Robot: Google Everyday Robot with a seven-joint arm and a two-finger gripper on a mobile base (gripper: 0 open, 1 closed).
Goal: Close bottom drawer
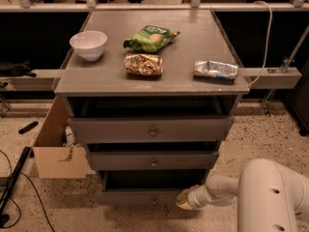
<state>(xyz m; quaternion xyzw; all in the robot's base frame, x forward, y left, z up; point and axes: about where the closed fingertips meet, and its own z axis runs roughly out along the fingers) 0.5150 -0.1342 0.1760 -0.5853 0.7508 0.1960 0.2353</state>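
In the camera view, the bottom drawer sits lowest in the grey cabinet, partly pulled out, its dark interior showing. The gripper is low at the drawer front's right end, apparently touching it; I cannot tell whether it is open or closed. The push-in step seems under way, and it next calls for a straight, steady shove inward.
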